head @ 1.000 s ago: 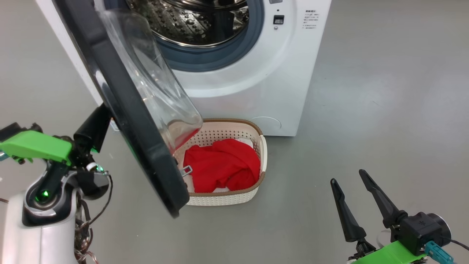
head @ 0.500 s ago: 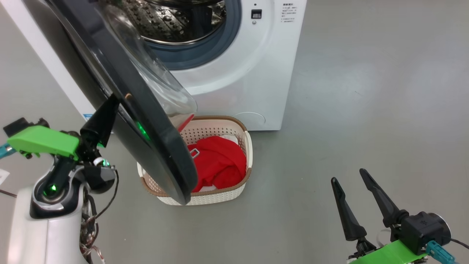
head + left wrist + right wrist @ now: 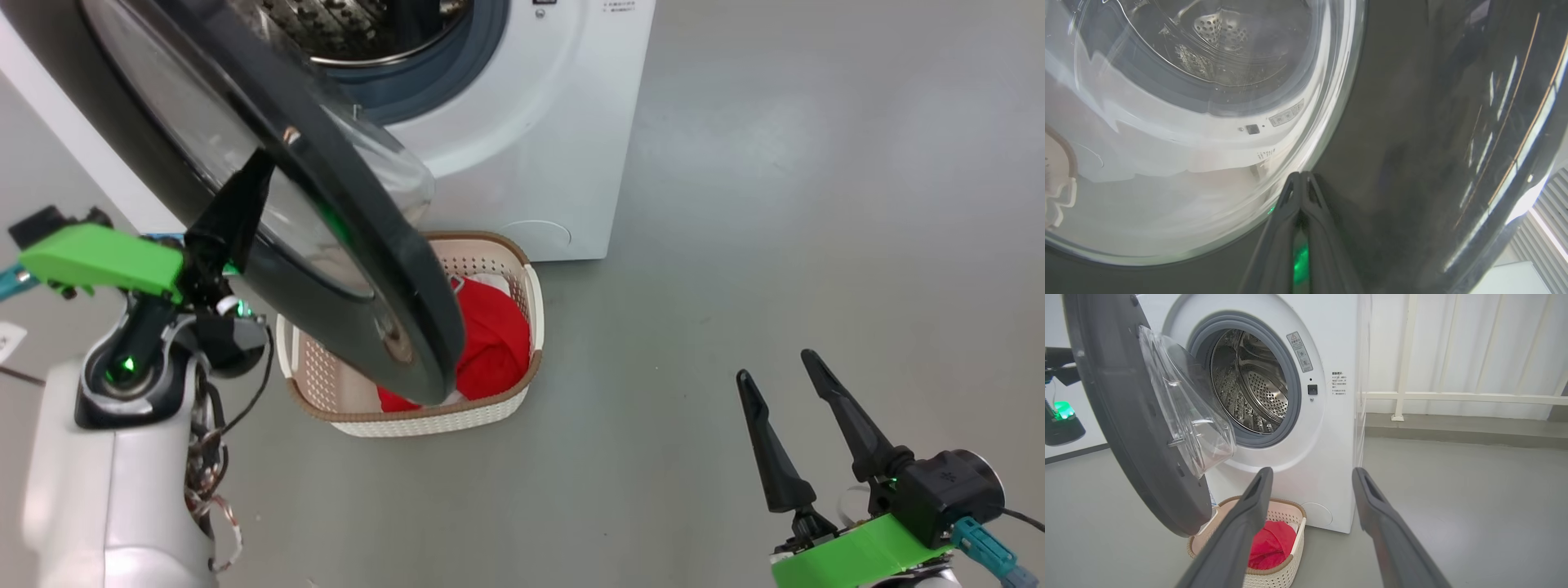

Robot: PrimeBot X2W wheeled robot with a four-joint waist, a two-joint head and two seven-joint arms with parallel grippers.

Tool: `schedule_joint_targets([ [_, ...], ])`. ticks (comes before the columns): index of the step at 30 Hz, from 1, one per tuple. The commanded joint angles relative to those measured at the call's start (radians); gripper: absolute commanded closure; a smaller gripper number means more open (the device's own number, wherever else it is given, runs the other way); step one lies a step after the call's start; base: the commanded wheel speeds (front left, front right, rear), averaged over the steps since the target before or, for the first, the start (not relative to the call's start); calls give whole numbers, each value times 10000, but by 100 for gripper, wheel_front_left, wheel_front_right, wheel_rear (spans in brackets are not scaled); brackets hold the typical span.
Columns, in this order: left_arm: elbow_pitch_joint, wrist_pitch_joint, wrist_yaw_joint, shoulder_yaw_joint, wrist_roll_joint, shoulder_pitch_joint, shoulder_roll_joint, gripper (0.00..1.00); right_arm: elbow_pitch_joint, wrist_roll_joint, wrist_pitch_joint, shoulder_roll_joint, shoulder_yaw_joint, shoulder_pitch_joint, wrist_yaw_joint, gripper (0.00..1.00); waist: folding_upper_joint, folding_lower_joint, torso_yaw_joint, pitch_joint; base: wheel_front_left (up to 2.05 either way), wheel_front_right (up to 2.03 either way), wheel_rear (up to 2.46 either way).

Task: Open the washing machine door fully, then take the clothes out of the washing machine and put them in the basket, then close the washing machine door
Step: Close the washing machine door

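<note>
Two of the three steps look finished: the clothes (image 3: 490,335) lie as a red bundle inside the basket (image 3: 424,420), which stands on the floor (image 3: 775,204) just in front of the washing machine (image 3: 555,122), and the steel drum (image 3: 1253,384) looks empty. What remains is shutting the washing machine door (image 3: 384,261), which stands partly open, hinged at the left. In the head view its free edge covers the far left part and the middle of the basket. The left pincer (image 3: 1301,175) has its fingers pressed together, tips set against the door's outer face where the glass meets the black rim; it clamps nothing. The right pincer (image 3: 775,366) hangs near at the right, fingers apart and empty, well apart from the machine. The next move likely calls for a steady push from the left arm, following the door's arc toward the opening until the latch catches, without clipping the basket's rim.
</note>
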Motion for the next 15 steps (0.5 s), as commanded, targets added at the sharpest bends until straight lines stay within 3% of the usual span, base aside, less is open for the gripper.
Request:
schedule_joint_targets([
  [1,-264,-3,-196,81,-68,-501,180,100,-224,15,-101,-32,281,-360,63,0,0,0,-74,104,0,0,0],
  [15,513,-225,-583,-108,24,-1664,200,100,-48,77,-265,-32,367,-730,63,0,0,0,-618,731,0,0,0],
])
